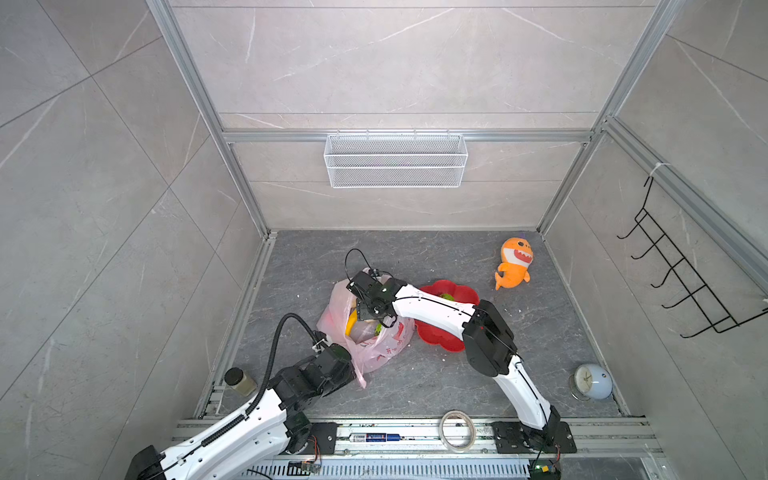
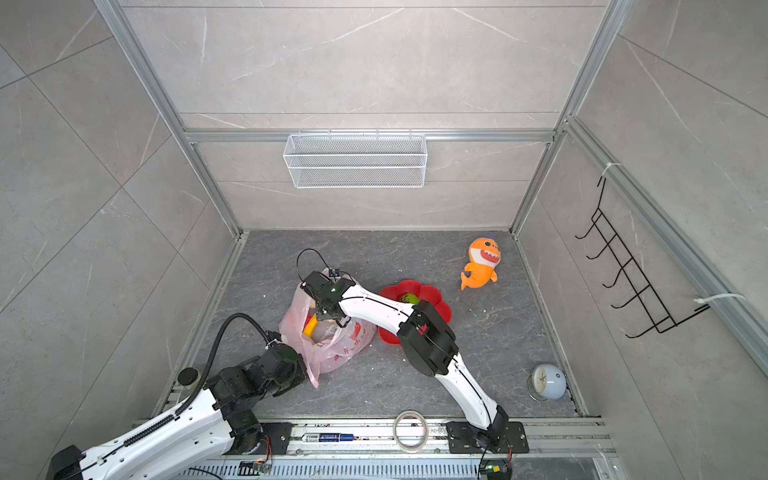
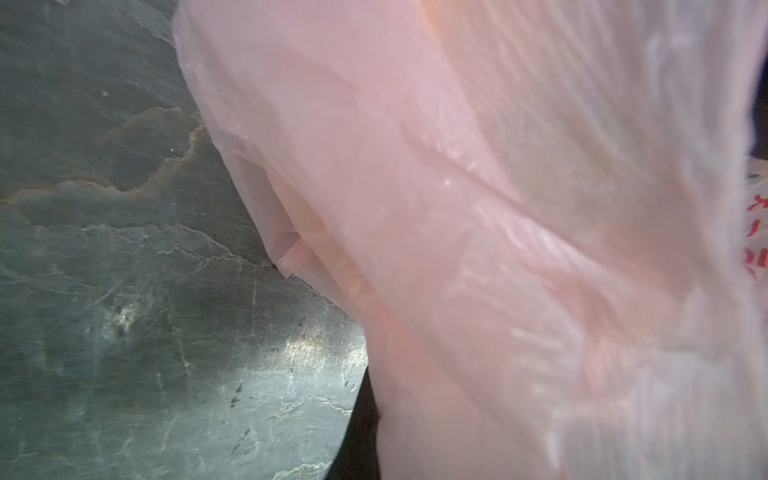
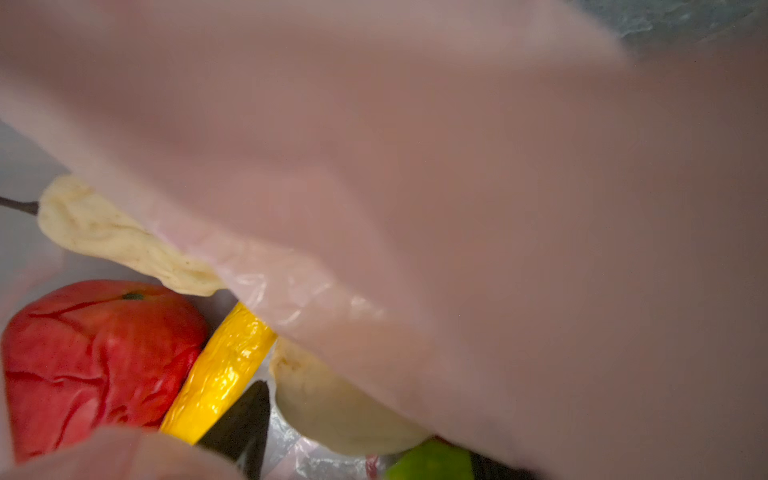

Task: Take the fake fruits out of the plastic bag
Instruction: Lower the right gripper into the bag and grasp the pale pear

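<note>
Lower centre of both top views: plastic bag [image 1: 384,351], pink, translucent, red print, slumped on the grey floor [image 1: 436,386], mouth gaping upward. Thin limp film, no stiffness. Judged to collapse wherever unsupported and to snag easily. Fills most of the left wrist view [image 3: 498,208].

Just right of the bag: red dish [image 1: 440,343], with one green fruit [image 1: 446,297] already lying in it.

Lower left of the bag: left gripper [image 1: 345,360], tips buried under film, clamped tight on a fold of the bag's rim, holding the mouth up.

Over the bag mouth: right gripper [image 1: 372,318], reaching in from the right. Film veils most of the right wrist view, so cannot tell whether the jaws stand wide or narrow, nor whether anything is gripped.

Fake fruits inside the bag, lower left of the right wrist view:
- Red fruit [image 4: 95,365], biggest; skin dented and creased, so judged hollow, light and squashy. Take across the belly, gently.
- Banana [image 4: 220,374], glossy yellow, judged slippery. Take mid-length, across the narrow width.
- Cream fruit [image 4: 112,237] at left edge, dark stem, wrinkled matte skin. Second cream fruit [image 4: 332,407] lower centre. Both half under film; clear the film first.
- Second green fruit [image 4: 432,461], only a sliver at the bottom edge.
</note>
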`<action>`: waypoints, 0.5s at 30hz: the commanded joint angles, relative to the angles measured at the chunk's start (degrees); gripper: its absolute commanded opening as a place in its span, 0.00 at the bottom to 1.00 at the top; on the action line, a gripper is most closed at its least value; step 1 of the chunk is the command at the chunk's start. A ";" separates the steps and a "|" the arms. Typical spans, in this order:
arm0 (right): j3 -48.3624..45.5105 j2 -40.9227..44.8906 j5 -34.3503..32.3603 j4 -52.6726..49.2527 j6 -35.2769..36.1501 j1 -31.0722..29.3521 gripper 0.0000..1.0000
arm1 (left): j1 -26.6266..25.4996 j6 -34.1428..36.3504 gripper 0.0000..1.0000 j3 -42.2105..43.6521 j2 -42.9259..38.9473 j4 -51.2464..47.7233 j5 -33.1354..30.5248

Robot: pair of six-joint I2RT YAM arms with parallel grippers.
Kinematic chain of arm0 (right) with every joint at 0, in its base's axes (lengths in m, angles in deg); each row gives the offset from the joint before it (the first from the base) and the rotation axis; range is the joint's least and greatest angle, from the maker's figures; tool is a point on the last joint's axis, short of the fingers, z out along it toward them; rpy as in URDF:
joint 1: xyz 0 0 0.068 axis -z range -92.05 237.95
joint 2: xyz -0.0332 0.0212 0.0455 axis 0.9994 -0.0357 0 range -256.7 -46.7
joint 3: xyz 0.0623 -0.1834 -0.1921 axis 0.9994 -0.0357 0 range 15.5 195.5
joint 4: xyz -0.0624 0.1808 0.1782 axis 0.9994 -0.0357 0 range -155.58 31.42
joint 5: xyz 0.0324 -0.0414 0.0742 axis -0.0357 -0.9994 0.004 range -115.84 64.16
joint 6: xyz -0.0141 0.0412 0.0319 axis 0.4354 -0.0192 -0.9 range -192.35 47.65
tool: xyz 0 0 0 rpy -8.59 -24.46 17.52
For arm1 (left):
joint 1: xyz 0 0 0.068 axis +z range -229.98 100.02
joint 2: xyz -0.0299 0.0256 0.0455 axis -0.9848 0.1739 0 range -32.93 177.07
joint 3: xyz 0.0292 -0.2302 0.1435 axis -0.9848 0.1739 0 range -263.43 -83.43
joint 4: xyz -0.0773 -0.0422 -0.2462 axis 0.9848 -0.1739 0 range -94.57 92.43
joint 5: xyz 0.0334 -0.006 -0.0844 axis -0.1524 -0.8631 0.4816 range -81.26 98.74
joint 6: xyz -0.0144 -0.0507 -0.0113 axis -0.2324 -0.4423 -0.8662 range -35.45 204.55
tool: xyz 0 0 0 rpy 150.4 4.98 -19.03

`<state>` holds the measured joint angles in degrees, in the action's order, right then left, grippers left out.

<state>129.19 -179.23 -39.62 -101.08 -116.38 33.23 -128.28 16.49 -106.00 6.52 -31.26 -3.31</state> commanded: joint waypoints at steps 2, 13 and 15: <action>0.68 -2.20 -1.07 1.74 -2.87 0.21 0.75 | -0.22 0.69 0.00 0.58 -0.16 1.38 -0.43; 0.61 -4.06 -1.36 5.10 -5.75 0.89 0.75 | -0.22 0.17 0.00 1.56 -2.51 0.69 0.04; 0.96 -4.49 -1.39 5.15 -6.13 0.99 0.76 | -0.23 0.13 0.00 1.56 -2.28 0.69 0.21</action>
<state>129.19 -180.91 -40.23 -96.16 -120.69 33.67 -128.28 16.45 -104.82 4.37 -30.69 -3.12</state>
